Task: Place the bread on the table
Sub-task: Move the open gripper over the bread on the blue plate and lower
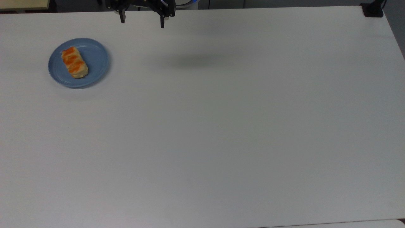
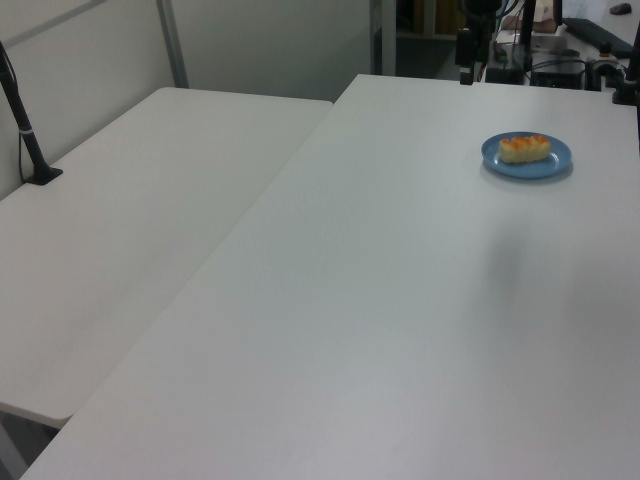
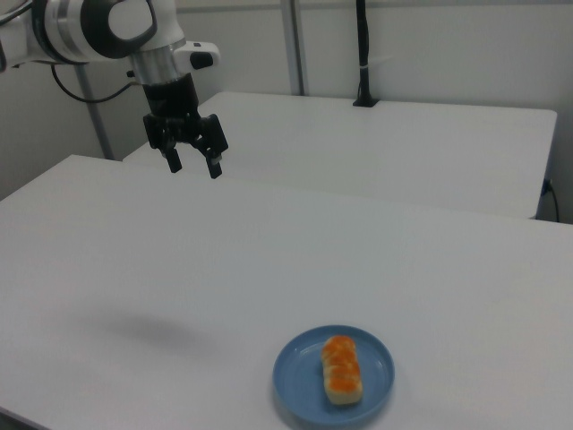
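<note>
Hand spread empty aloft, orange-striped tan bread on blue plate

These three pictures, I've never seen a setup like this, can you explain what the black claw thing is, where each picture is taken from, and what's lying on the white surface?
The claw is the end effector of a robot arm: two fingers that pinch things. Here they are spread open and hold nothing, hanging in the air above the table. The top view looks down on the table from above; the left view and the right view see the same table from two different angles. On the white table sits a round blue plate, and on the plate lies a small bread roll with orange stripes. The end effector is well away from the bread. A second white table stands beside the first.
</note>
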